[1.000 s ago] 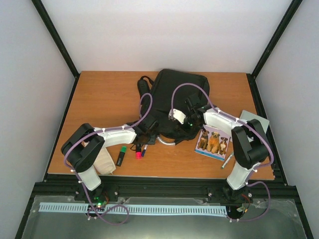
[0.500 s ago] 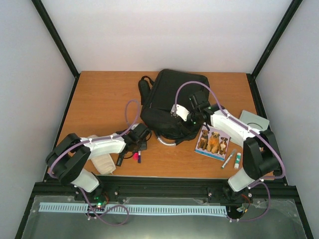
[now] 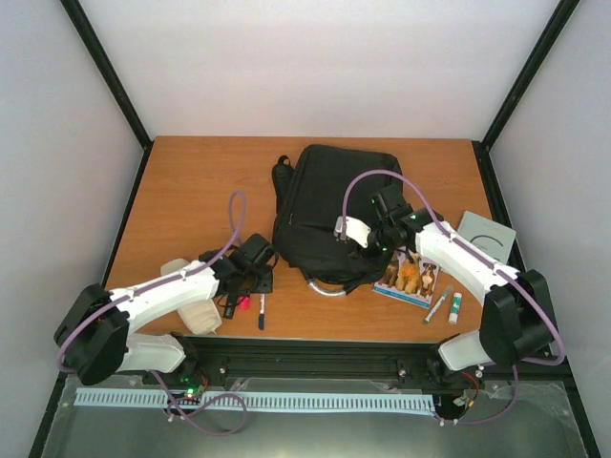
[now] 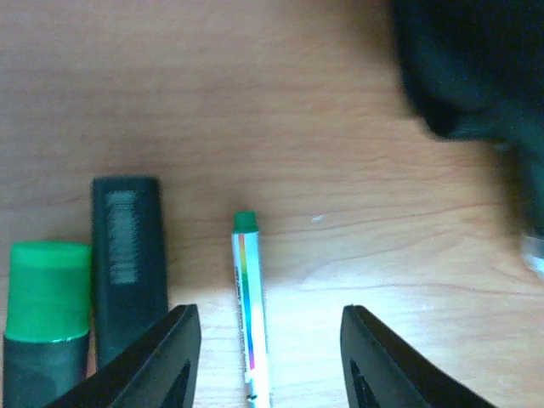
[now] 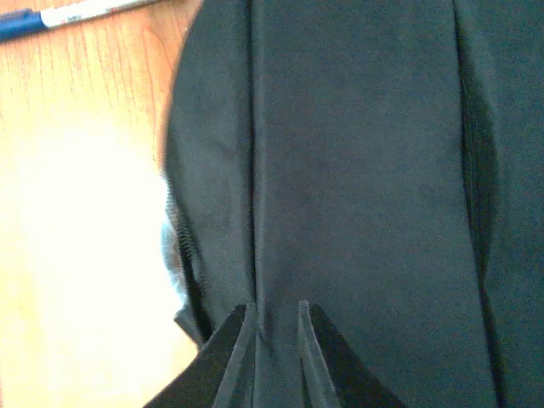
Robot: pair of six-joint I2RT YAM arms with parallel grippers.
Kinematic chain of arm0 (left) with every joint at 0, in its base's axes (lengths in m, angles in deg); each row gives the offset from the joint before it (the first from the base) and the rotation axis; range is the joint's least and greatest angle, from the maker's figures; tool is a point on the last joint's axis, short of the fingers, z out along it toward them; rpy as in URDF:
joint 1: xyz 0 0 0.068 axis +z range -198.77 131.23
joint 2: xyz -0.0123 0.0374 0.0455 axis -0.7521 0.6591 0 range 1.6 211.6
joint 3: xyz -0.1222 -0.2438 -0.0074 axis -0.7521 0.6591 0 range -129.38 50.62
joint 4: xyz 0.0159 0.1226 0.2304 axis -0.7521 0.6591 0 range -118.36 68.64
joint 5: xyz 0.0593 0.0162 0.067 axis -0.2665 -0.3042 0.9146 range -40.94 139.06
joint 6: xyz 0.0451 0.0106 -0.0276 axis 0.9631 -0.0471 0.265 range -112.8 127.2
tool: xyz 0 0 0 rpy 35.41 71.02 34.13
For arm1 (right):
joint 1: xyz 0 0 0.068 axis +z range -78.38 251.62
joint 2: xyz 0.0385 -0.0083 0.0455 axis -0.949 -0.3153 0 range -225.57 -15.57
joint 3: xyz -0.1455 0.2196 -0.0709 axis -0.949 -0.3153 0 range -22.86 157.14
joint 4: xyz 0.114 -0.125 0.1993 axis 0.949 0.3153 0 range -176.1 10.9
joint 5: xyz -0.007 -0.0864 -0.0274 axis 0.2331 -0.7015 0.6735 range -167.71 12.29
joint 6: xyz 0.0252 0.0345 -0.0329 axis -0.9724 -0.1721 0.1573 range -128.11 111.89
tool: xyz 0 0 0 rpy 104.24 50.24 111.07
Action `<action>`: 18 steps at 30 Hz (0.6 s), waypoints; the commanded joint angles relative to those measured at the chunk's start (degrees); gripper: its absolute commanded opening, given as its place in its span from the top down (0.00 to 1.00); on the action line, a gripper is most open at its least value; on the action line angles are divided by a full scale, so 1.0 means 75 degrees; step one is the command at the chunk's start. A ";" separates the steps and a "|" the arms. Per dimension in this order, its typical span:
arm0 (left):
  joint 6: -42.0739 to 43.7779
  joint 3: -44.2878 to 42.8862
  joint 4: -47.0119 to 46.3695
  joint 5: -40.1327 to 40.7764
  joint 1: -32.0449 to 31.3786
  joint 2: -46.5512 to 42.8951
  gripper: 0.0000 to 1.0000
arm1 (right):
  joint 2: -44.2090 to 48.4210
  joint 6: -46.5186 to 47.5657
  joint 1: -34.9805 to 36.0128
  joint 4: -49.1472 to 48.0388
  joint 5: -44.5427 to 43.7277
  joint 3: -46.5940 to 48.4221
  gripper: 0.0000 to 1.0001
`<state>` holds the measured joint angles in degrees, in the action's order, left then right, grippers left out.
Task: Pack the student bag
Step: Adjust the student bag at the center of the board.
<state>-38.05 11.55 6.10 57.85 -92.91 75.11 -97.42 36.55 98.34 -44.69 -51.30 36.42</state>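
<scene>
Since a second ago my left arm has pulled back from the student bag point(image 3: 320, 196) and now stretches low over the wood-grain tabletop point(image 3: 181, 191). My left tool point(image 4: 268, 319) stands partly open and grips nothing. Its fingers straddle a slim white pen point(image 4: 248, 289), beside a black marker point(image 4: 127, 255) and a green-capped highlighter point(image 4: 47, 293). The soft black bag lies mid-tabletop. My right arm reaches over its right edge, with the right tool point(image 5: 276, 313) all but closed, pinching a fabric ridge.

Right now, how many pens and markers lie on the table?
5. Three by the left pincer: green highlighter, black marker, thin pen. Two at the right, beside the book: silver pen, green-tipped marker. The bag may hide more.
</scene>
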 commanded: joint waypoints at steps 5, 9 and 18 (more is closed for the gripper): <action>0.1188 -0.1757 0.0509 -0.0462 -0.0033 -0.0105 0.37 | 0.0768 -0.0902 -0.0860 0.0336 0.0415 -0.0162 0.63; 0.1550 -0.2593 0.0127 -0.0781 -0.0033 0.0426 0.33 | 0.0799 -0.0995 -0.2521 0.0845 0.0848 0.0095 0.62; 0.1521 -0.4304 -0.0014 -0.1120 0.0422 0.2742 0.23 | -0.0270 -0.1752 -0.3955 0.0398 0.0512 0.0220 0.40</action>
<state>-28.00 -17.15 7.41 53.42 -91.97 90.76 -95.10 27.37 68.94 -40.02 -47.71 36.42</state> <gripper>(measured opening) 0.761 0.572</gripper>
